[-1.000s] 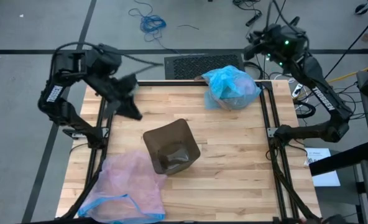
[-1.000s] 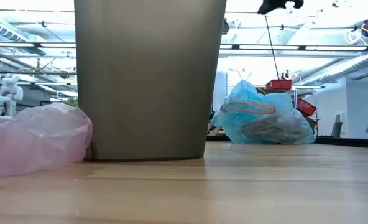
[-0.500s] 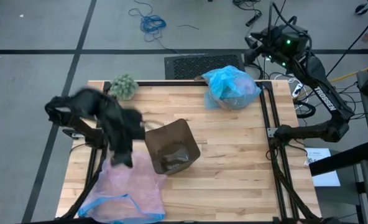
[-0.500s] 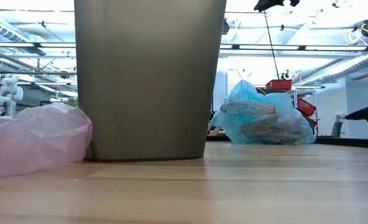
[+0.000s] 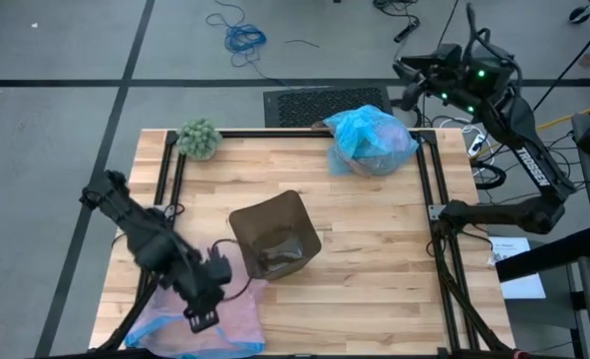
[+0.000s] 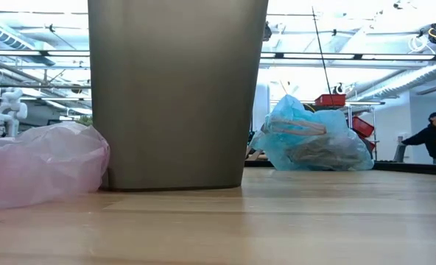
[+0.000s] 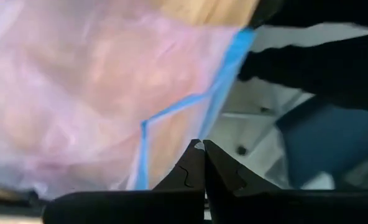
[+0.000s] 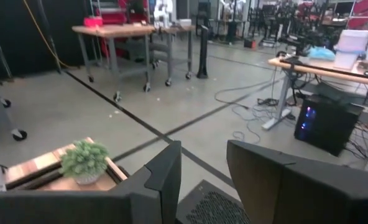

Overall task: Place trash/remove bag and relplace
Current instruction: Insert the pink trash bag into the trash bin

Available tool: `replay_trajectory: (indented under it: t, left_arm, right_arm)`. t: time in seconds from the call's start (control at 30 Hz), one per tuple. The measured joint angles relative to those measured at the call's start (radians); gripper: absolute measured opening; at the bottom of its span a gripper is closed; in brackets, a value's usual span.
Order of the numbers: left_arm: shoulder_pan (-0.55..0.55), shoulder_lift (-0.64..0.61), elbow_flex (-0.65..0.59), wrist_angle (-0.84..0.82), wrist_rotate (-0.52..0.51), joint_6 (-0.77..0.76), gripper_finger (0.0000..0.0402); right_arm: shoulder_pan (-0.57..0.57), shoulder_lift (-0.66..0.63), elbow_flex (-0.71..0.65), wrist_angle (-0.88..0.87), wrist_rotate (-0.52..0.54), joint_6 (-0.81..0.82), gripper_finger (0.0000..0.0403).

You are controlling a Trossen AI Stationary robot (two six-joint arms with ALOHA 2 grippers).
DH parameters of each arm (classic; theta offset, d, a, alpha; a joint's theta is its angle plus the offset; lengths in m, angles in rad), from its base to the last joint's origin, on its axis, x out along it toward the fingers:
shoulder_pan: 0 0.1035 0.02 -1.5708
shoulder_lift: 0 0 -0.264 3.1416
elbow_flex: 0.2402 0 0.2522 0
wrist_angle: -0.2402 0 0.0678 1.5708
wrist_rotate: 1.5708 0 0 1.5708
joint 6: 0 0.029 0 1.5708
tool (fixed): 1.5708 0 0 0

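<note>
The light-blue bag sits bunched on the table's far right part, with brownish trash showing through its wall. The brown square bin stands mid-table, a little dark matter at its bottom. My left gripper is shut and hangs over the translucent pink bag near that bag's blue rim, at the near left corner. My right gripper is open, raised beyond the table's far right corner, past the blue bag.
A small green potted plant sits at the far left corner. A black frame rail runs along the far edge and down both sides. Bare wood lies right of the bin. A person stands far off in the room.
My left arm has swung from the far left corner toward the near edge, passing left of the bin, and now hangs over the pink bag; the green plant it covered now shows. My right arm has drifted a little toward the right, beyond the far edge.
</note>
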Motion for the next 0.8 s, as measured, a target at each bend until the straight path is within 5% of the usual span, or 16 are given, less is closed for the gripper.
replay_trajectory:
  t: [0.17,0.4,0.63,0.8]
  left_arm:
    - [-0.082,0.005,-0.148,0.082,0.045,-0.125,0.0014]
    - [-0.147,0.006,-0.336,0.367,0.088,-0.255,0.0094]
    - [-0.167,0.048,-0.414,0.379,0.115,-0.296,0.0176]
    - [-0.169,0.116,-0.454,0.369,0.215,-0.295,0.0199]
  right_arm:
    - [0.02,-0.018,0.0,0.019,0.002,0.035,0.0123]
    - [0.044,-0.033,0.0,0.018,0.003,0.043,0.0123]
    - [0.044,-0.044,0.0,0.012,0.002,0.043,0.0123]
    - [0.044,-0.051,0.0,0.013,0.001,0.043,0.0123]
